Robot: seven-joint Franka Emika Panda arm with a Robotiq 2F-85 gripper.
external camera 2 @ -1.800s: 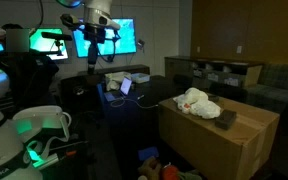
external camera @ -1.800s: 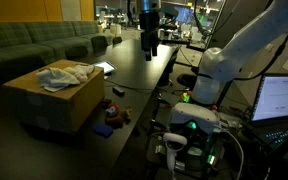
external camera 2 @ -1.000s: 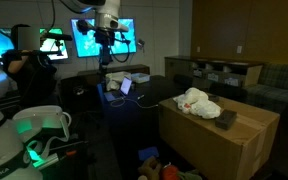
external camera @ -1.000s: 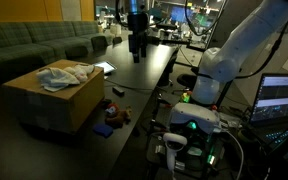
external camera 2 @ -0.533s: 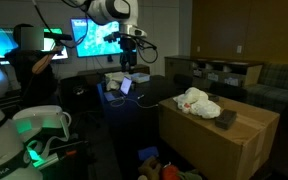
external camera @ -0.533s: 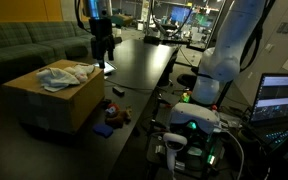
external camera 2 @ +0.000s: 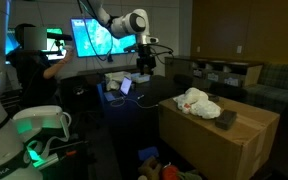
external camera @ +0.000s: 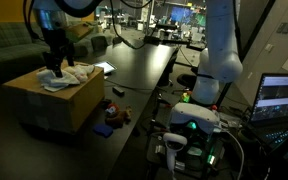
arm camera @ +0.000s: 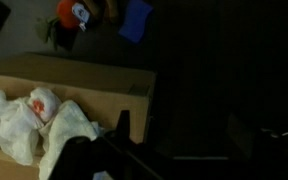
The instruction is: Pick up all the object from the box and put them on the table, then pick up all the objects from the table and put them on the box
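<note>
Wrist view, from left: white cloth (arm camera: 29, 125) heaped on cardboard box (arm camera: 94, 80), orange toy (arm camera: 74, 12) and blue item (arm camera: 136, 18) on table past its edge. In an exterior view, gripper (external camera: 54, 64) above box, close over cloth; jaws wide open. Also on box top, right of cloth: small dark item (external camera 2: 227, 118).

Item: gripper (external camera: 55, 66). Formerly high over the far end of the dark table (external camera: 144, 60). It has since swung across to the cardboard box (external camera: 69, 100) and hangs by the white cloth (external camera: 69, 74) (jaws wide open). Laptop screen (external camera: 281, 98): white page replaced by a darker display.
</note>
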